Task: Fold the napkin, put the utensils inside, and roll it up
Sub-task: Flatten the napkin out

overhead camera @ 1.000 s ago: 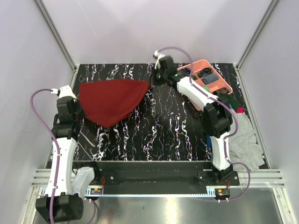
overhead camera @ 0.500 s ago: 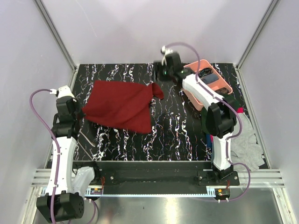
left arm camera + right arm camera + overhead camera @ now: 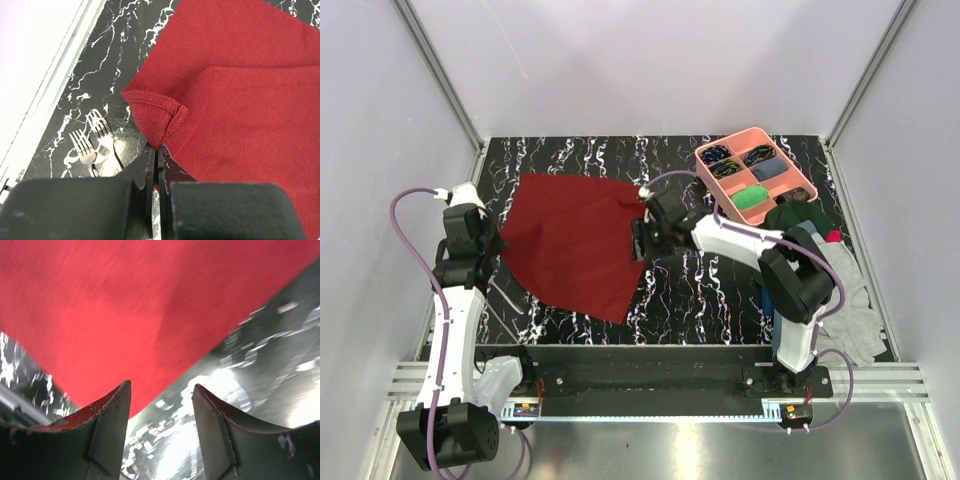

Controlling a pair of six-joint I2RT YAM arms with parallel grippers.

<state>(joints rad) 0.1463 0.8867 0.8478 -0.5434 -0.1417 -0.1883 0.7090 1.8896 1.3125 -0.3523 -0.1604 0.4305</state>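
1. Left claw (image 3: 154, 150): fingers pressed together on a doubled-over corner of the napkin (image 3: 240, 90). The hemmed corner bunches up just ahead of the fingertips
2. Napkin, dark red cloth: spread on the black marbled table (image 3: 700, 290), reaching from the left claw across to the right claw (image 3: 642, 238). It does not lie flat throughout. In the left wrist view 1 layer lies over another, with a fold edge ahead and to the right of the claw
3. Utensils, 2 forks (image 3: 85, 150): silvery, lying side by side on the table to the left of the left claw's fingers. The tines point away from the claw. Both lie just beside the pinched corner and are not covered by the cloth. The handles run out of view under the claw body
4. Right claw: fingers stand apart with nothing between them. In the blurred right wrist view the napkin's edge runs ahead of the fingertips, and marbled surface shows in the gap and off to the right. From above, this claw sits at the cloth's right edge. Whether it touches the cloth cannot be told
5. Tray (image 3: 730, 139): pink, divided into compartments holding small items. It stands beyond and to the right of the right claw, well apart from it
6. Clothes pile (image 3: 845, 300): grey and dark green garments, lying well to the right of the right claw, beside that arm
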